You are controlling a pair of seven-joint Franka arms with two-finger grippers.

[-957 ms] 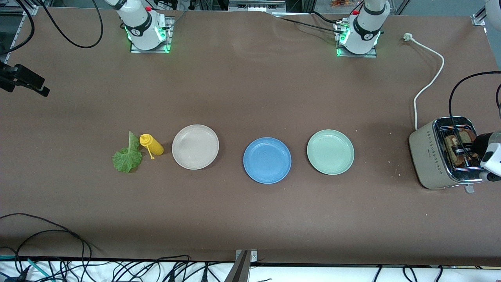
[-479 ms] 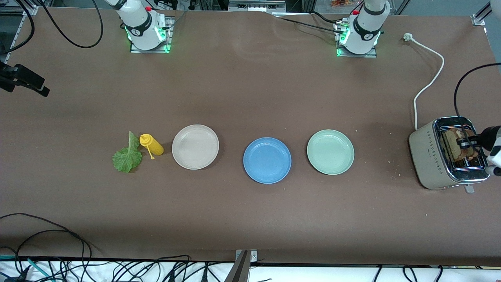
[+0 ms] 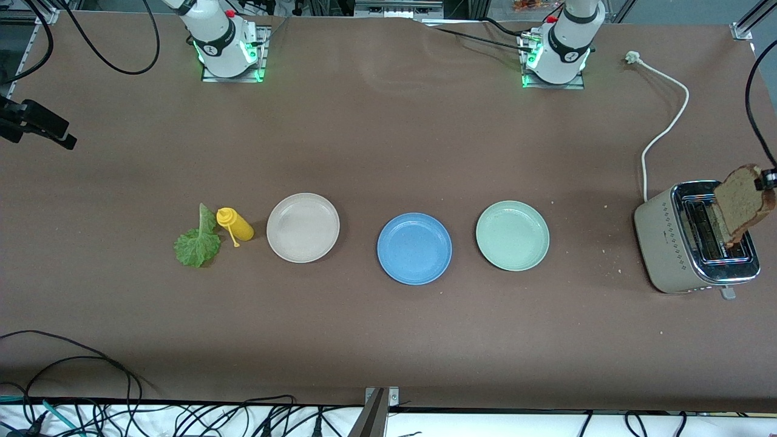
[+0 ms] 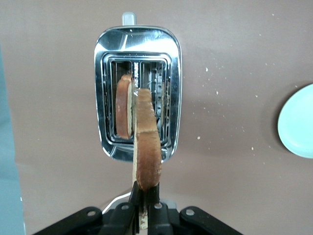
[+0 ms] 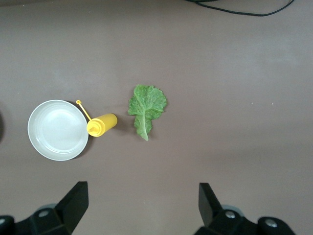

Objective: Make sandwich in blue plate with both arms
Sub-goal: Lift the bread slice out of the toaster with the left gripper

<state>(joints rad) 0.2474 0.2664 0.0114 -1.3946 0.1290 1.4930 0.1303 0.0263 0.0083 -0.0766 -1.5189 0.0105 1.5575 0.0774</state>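
Observation:
My left gripper (image 4: 145,193) is shut on a brown bread slice (image 3: 742,203) and holds it in the air over the toaster (image 3: 674,240); the slice also shows edge-on in the left wrist view (image 4: 146,147). A second bread slice (image 4: 124,113) stands in a toaster slot. The blue plate (image 3: 414,247) is bare, between the beige plate (image 3: 303,227) and the pale green plate (image 3: 512,235). The lettuce leaf (image 3: 197,244) lies on the table beside a yellow bottle (image 3: 235,224); it also shows in the right wrist view (image 5: 146,107). My right gripper (image 5: 143,203) is open, high over the table.
The toaster's white cord (image 3: 665,124) runs toward the left arm's base. Crumbs lie on the table near the toaster. A black clamp (image 3: 36,124) sticks in at the right arm's end. Cables hang along the table's near edge.
My left gripper has risen out of the toaster with a bread slice, lifting it clear of the slot. The right arm has not moved.

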